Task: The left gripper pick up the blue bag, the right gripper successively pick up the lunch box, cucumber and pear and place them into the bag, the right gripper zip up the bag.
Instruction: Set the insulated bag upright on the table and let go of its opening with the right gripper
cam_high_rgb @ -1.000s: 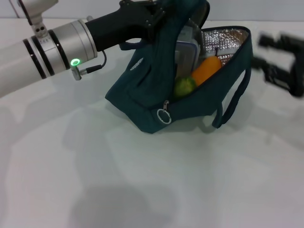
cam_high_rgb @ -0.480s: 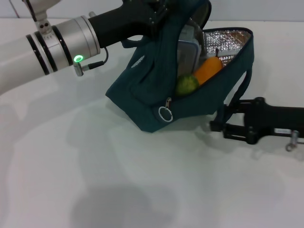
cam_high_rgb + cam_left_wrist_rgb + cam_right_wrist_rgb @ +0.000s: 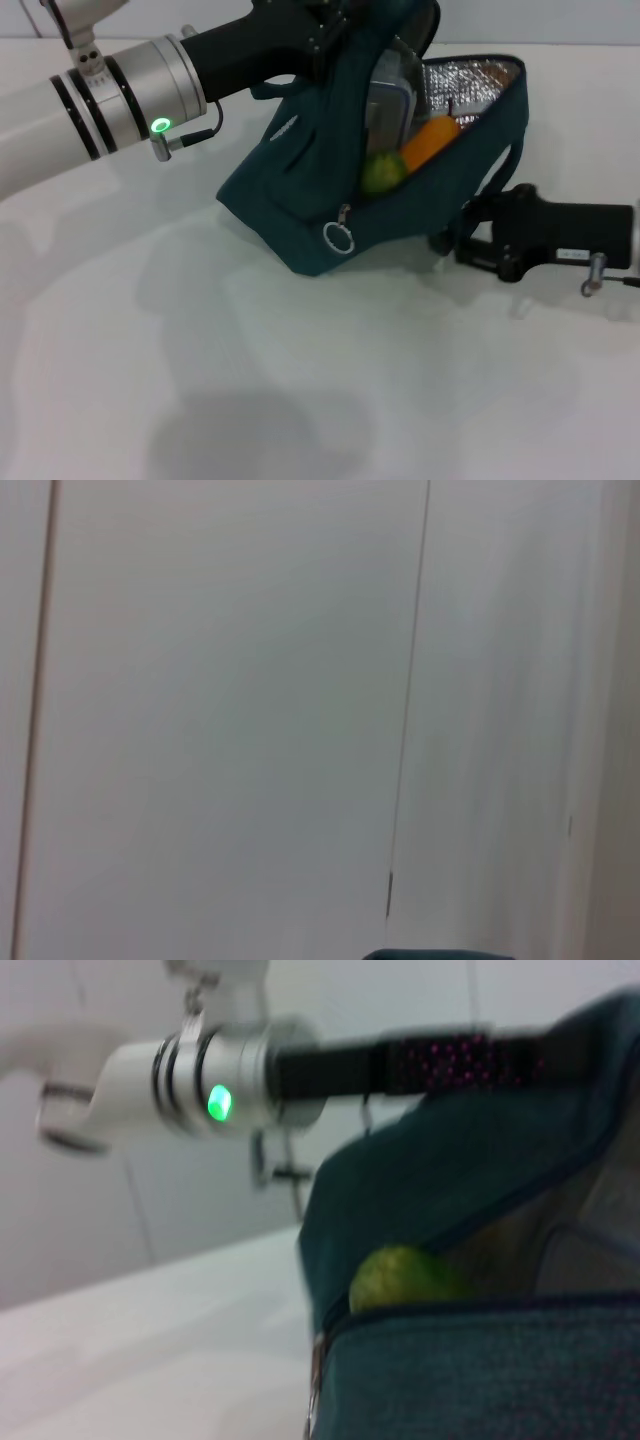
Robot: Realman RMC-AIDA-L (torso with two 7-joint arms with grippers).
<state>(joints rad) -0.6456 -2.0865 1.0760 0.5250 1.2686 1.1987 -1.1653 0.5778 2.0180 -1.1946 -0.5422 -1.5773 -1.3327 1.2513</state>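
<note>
The right gripper (image 3: 452, 238) reaches in low from the right edge of the head view, its black body and silver wrist lying almost level just above the white table (image 3: 300, 400), its tip pressed against the lower right side of the blue bag (image 3: 300, 215) beside a hanging loop handle (image 3: 500, 185); whether its fingers are spread or closed cannot be told, since the bag hides them. The left gripper (image 3: 330, 25) enters from the upper left, its arm stretched across the top of the frame with the silver wrist and a green light (image 3: 158, 127) showing, the black claw clamped on the bag's top and holding it tilted with its mouth open toward the right. Inside, against the silver quilted lining (image 3: 470, 85), the lunch box (image 3: 388, 100) stands on edge, the long orange item (image 3: 428, 142) rests in front of it, and the green end of the cucumber (image 3: 384, 172) pokes up at the zipper line. The metal ring pull (image 3: 339, 238) hangs at the lower middle of the bag. The left wrist view shows only pale wall panels (image 3: 220, 710) and a sliver of teal fabric at the bottom edge
</note>
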